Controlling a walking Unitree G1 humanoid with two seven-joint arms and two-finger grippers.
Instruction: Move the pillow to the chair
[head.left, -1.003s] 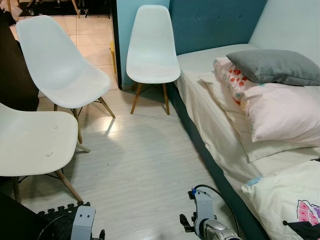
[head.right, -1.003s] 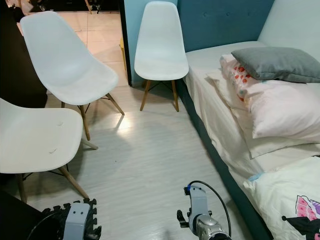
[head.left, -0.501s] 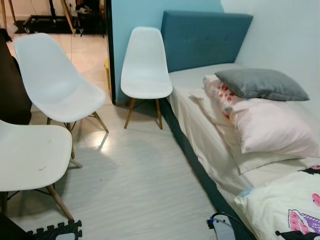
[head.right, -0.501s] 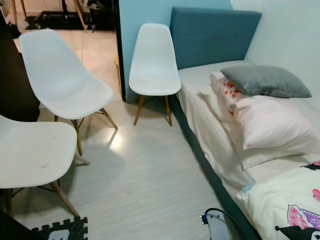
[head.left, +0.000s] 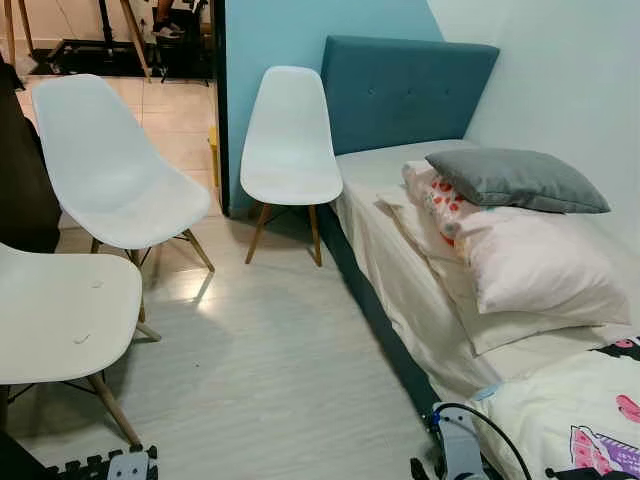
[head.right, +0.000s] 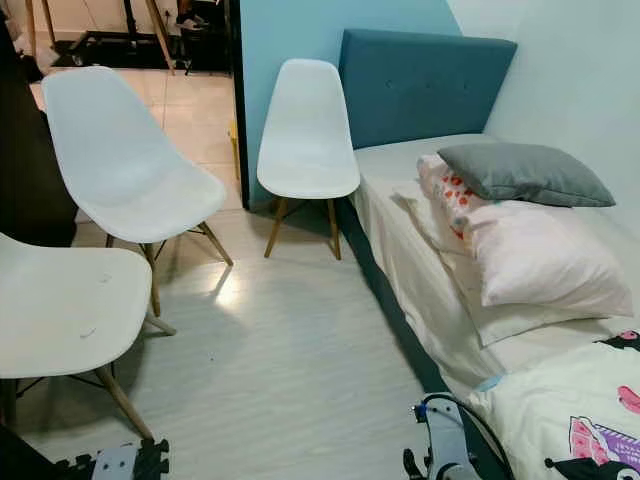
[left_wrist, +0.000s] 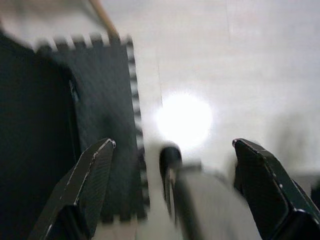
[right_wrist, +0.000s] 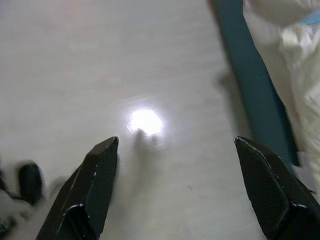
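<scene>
Overhead, grey pillow (head.left: 515, 180) lies on bed (head.left: 400, 260) beside chair (head.left: 290, 140); wrist views show left gripper (left_wrist: 172, 185) and right gripper (right_wrist: 175, 185) spread, empty, above floor (right_wrist: 150, 65).

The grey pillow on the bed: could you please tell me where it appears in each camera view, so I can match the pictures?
Left eye view: the grey pillow lies at upper right, on top of the pink pillow.
Right eye view: same spot, slightly further right.
Left wrist view: floor and a dark foam mat, no pillow.
Right wrist view: floor and the bed's teal edge, no pillow.
Shared landmark in both eye views: the teal headboard.
</scene>
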